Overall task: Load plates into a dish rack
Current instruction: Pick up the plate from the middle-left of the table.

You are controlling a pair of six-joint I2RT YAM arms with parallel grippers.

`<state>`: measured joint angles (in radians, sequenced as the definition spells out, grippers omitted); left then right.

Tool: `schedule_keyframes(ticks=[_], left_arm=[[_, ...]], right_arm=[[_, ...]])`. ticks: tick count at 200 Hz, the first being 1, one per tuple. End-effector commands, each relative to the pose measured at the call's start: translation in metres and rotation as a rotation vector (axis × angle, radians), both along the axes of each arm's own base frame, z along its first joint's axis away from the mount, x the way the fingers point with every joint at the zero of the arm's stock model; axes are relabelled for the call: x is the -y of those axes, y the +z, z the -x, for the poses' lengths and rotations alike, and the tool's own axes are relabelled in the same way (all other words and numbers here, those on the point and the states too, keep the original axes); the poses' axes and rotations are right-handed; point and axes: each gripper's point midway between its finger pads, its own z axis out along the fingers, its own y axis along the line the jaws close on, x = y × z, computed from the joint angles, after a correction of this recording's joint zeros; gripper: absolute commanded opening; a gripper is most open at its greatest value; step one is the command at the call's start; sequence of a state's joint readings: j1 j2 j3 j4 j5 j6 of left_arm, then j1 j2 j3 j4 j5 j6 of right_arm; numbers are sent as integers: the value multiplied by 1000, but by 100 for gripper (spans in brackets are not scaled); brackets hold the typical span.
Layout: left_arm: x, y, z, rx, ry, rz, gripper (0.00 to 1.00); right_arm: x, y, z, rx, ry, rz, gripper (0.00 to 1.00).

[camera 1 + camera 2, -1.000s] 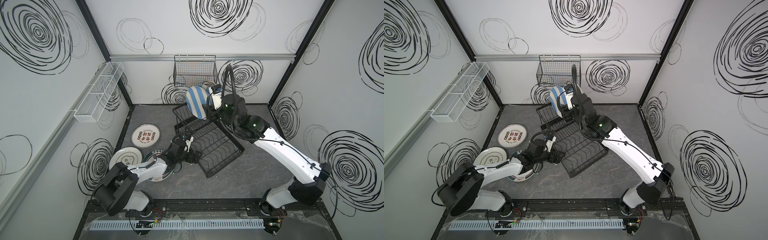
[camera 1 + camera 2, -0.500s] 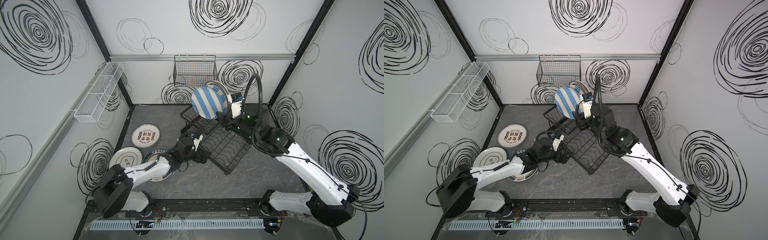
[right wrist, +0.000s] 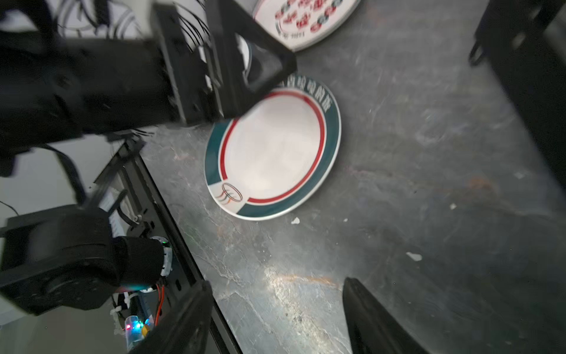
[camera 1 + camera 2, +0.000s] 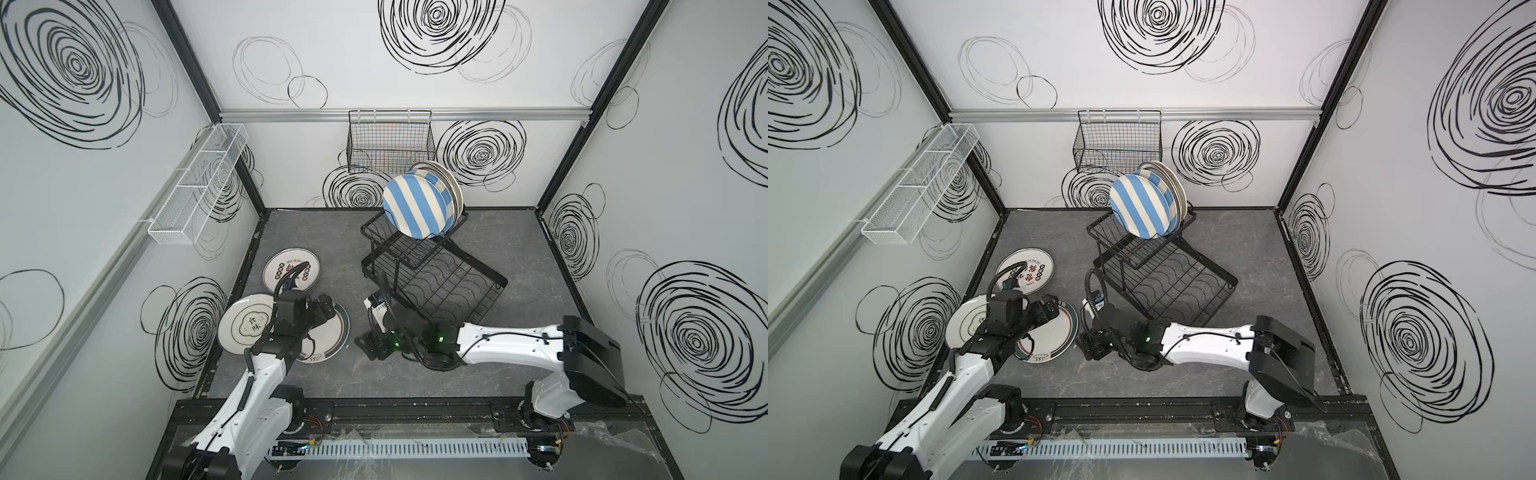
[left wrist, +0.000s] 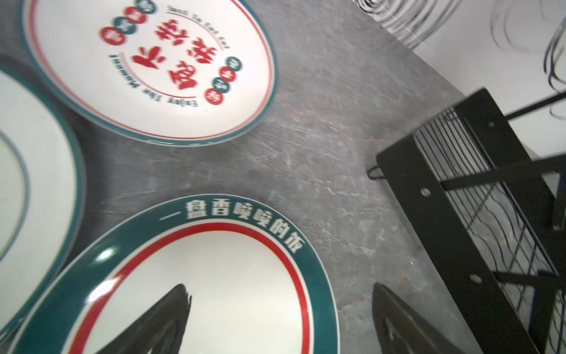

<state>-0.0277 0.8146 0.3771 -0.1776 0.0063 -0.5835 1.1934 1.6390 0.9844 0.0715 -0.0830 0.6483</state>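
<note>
**Step in hand:** pickup of the next plate from the tabletop (image 4: 415, 374).

**Loaded items.** The rack (image 4: 432, 270) stands at the rear of the tabletop. A striped plate (image 4: 415, 208) stands on edge in its upper basket, with further plates close behind it. The lower tray is empty.

**Items to load.** Three plates lie flat, well apart from the rack:
- the teal-rim plate (image 4: 334, 340), nearest the arms
- the red-character plate (image 4: 309, 270)
- the cloud-mark plate (image 4: 245, 328)

**Left end effector** (image 5: 281, 289): jaws apart and empty. It straddles the teal-rim plate's edge, with one finger (image 5: 159, 318) over the plate's face and the other over bare tabletop.

**Right end effector** (image 3: 277, 282): jaws apart and empty. It sits low over the tabletop, just beside the same plate.

**Next move (judgement).**
1. Bring the right end effector to the teal-rim plate until the rim sits between its fingers.
2. Close on the rim.
3. Lift the plate and turn it upright for a free slot.

A flat plate offers little rim to catch, so the left end effector may be needed to steady it or take it over.

**Not determinable.**
- The number of plates behind the striped plate.
- Which upper slots are free.
- Whether the left fingers touch the plate.

The right wrist view is blurred. The left arm covers part of the cloud-mark plate in both top views.
</note>
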Motion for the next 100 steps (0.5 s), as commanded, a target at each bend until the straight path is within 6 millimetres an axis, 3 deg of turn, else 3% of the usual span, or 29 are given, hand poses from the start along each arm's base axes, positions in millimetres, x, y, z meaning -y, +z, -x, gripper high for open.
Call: schedule_keyframes(ticks=[1,30,67,100], left_arm=[[-19,18,-7,91,78,74,96],[-29,30,-14,123,72,172,96],[-32,45,-21,146,40,199,96],[-31,50,-22,149,15,197,96]], right_arm=[[-25,10,-21,-81,-49,-123,72],[-34,-30,-45,-168,-54,-84,72],[-44,-61,-64,-205,-39,-16,72],[-60,-68,-67,-223,1,-29,72]])
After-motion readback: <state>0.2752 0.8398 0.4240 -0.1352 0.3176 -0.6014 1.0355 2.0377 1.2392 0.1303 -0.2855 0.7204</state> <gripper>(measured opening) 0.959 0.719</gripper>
